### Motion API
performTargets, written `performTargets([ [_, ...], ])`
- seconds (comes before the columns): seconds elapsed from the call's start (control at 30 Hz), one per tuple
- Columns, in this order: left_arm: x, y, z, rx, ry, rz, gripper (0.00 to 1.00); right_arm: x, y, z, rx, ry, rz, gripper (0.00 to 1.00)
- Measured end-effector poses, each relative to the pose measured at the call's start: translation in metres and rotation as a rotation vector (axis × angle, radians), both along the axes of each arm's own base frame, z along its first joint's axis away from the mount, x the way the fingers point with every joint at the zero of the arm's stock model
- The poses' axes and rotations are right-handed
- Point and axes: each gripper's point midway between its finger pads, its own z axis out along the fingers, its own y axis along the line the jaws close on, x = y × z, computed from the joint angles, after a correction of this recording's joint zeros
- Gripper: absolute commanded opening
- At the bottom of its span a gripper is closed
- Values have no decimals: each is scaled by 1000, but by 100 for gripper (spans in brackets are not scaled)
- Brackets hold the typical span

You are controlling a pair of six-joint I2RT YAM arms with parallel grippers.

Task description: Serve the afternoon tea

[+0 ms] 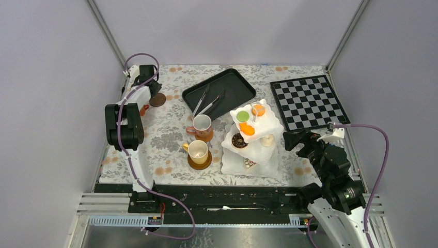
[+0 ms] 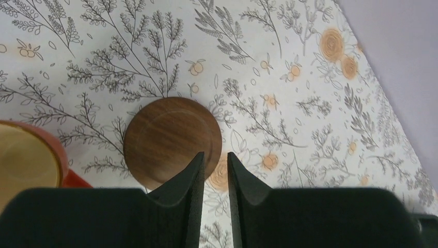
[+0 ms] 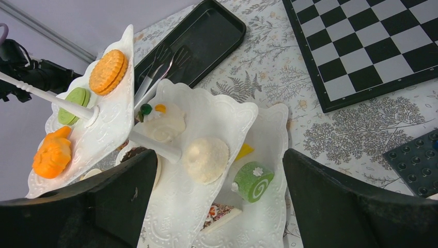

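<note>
Left wrist view: left end effector (image 2: 214,157) narrow over saucer (image 2: 170,139) rim, grip I cannot confirm. Right end effector (image 3: 217,157) wide, beside stand (image 3: 219,118).

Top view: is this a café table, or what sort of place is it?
Probably a robot test booth, not a café: plain grey walls with metal framing, two robot arms bolted to the table edge, and toy cakes on a white stand.

The left arm (image 1: 125,125) and right arm (image 1: 330,163) pair boxy black joint housings with smooth white links. A purple cable (image 1: 361,125) runs along each. The left tool (image 2: 215,155) has slim matte-black wedge fingers (image 2: 186,196); the right tool (image 3: 219,155) has the same ones.
</note>
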Motion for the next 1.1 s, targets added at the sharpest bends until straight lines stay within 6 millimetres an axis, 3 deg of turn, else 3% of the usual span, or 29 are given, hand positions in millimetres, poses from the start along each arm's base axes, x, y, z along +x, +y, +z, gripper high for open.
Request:
performTargets([
  [0.23,10,9,-34,-13,83,19,24,1,-3,-1,-4,2,-19,98],
  [0.37,3,9,-59,-29,172,31,24,2,-3,-1,-5,2,-21,98],
  [0.7,-7,4,-64,-71,205,59,21,2,-6,0,-6,1,-35,98],
  [1.1,-66,-11,-67,-147,276,62,21,0,-7,3,1,-16,-37,98],
])
